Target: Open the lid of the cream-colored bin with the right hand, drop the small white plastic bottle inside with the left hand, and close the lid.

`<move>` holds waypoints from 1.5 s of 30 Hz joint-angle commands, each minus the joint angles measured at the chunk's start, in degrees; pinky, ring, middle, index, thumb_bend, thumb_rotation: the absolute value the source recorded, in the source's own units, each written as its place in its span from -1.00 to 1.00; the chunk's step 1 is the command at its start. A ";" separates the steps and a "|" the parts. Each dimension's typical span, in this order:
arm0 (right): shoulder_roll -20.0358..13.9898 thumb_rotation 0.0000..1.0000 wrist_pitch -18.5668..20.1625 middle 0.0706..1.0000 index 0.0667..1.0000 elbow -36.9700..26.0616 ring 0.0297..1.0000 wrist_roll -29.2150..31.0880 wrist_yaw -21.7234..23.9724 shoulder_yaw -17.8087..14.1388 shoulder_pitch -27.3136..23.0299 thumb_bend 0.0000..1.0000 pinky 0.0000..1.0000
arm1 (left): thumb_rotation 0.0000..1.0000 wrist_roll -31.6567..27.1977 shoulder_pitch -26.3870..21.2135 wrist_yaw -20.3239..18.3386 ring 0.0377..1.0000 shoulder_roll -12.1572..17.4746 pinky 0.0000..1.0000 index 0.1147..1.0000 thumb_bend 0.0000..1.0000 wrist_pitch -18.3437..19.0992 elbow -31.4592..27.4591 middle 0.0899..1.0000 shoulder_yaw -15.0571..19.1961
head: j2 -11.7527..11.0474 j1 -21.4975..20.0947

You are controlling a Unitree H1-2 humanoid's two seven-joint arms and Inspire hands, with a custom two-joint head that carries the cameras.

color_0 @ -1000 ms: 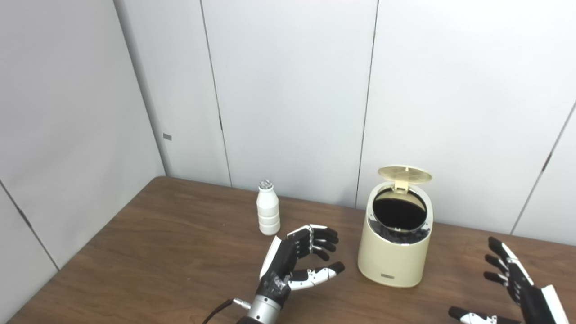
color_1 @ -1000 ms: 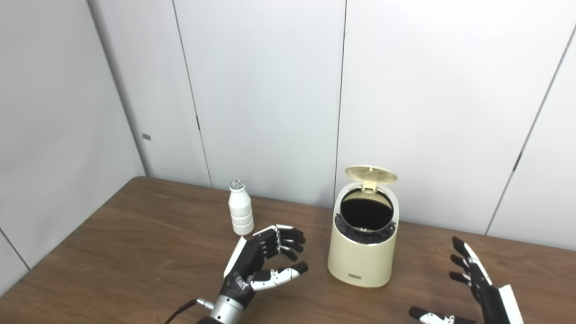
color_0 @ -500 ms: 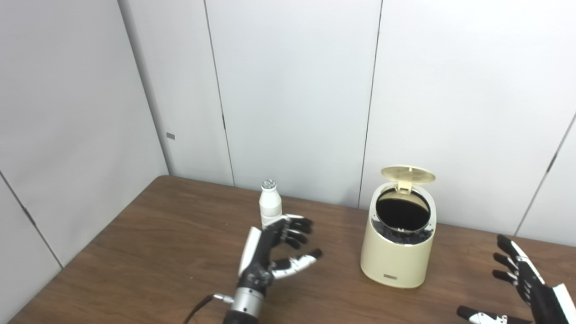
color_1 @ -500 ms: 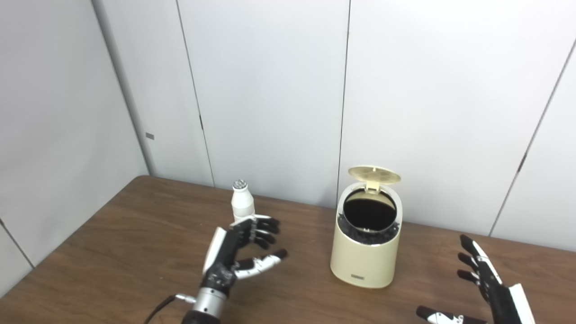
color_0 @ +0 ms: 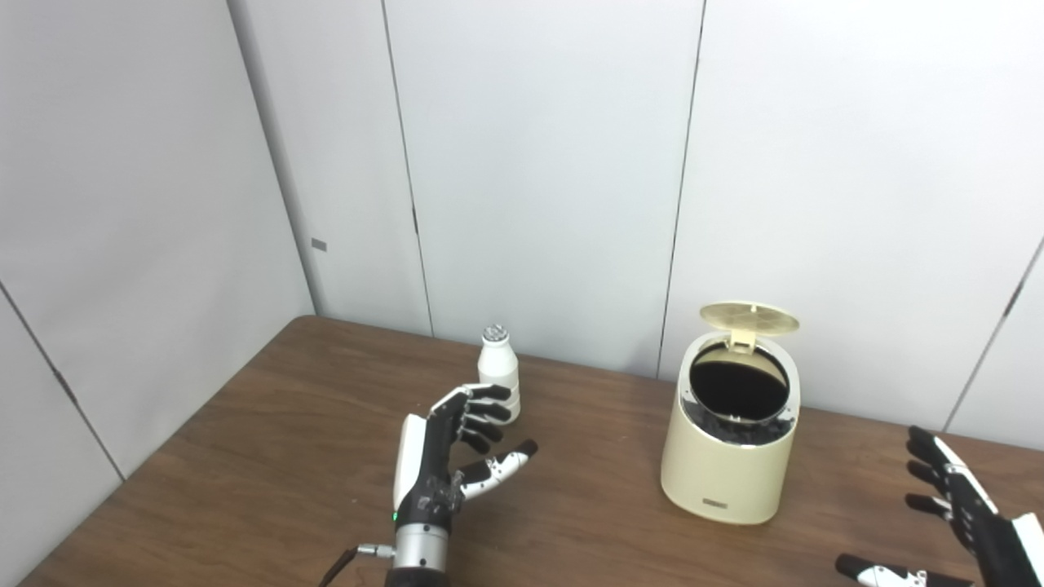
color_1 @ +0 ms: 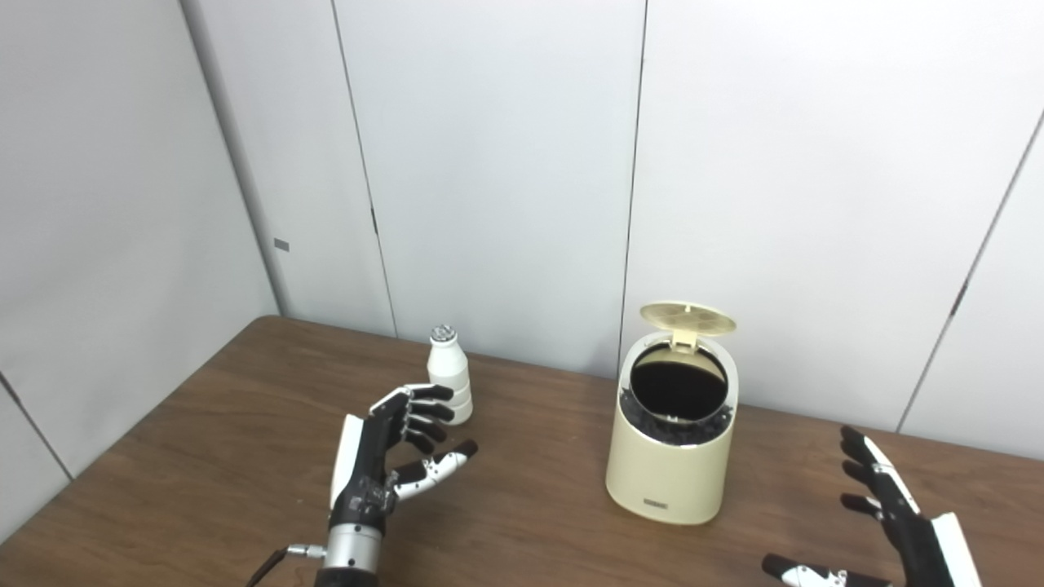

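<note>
A small white plastic bottle [color_0: 498, 369] with a silver cap stands upright on the brown table [color_0: 245, 456], near the back wall. My left hand [color_0: 444, 456] is open just in front of and left of the bottle, fingers curled toward it without touching. The cream-colored bin [color_0: 730, 444] stands to the right, its round lid [color_0: 749, 312] flipped up at the back and the dark inside showing. At the lower right corner my right hand [color_0: 966, 522] is open, fingers spread, well clear of the bin.
White wall panels close off the table at the back and left. The table's left edge runs diagonally past my left arm. Bare wood lies between the bottle and the bin [color_1: 670, 440].
My left hand has moved left and back, from beside the bin to just in front of the bottle. The right hand has hardly moved. The camera view has shifted a little.
</note>
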 commanded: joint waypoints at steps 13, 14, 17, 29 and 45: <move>0.10 -1.00 0.80 0.79 0.77 -3.79 0.73 0.52 -0.07 -0.34 -1.70 0.51 0.47 | -0.79 5.08 -3.88 8.45 0.16 0.82 -0.10 0.39 0.44 0.87 2.68 0.43 -0.12 | 0.40 -0.21; 0.12 -1.00 0.90 0.79 0.77 -3.86 0.73 0.48 -0.06 -0.31 -1.71 0.51 0.46 | -0.77 5.04 -4.02 8.26 0.17 1.00 -0.08 0.40 0.45 1.19 2.93 0.42 -0.17 | 0.40 -0.21; 0.17 -1.00 1.08 0.78 0.76 -4.02 0.71 0.09 -0.14 -0.17 -1.85 0.53 0.43 | -0.73 4.89 -4.50 7.82 0.23 1.52 -0.02 0.43 0.46 2.02 3.63 0.44 -0.24 | 0.34 -0.36; 0.17 -1.00 2.98 0.77 0.75 -5.79 0.71 0.69 0.36 -0.14 -1.92 0.51 0.49 | -0.65 5.32 -7.50 6.78 0.49 4.92 0.27 0.58 0.52 6.24 6.10 0.58 -1.23 | 0.46 -0.38; 0.08 -1.00 5.06 0.78 0.74 -7.88 0.72 0.17 1.28 0.18 -1.77 0.50 0.46 | -0.61 5.97 -10.51 9.31 0.60 7.29 0.41 0.63 0.56 6.82 12.62 0.65 -2.02 | 0.66 -1.02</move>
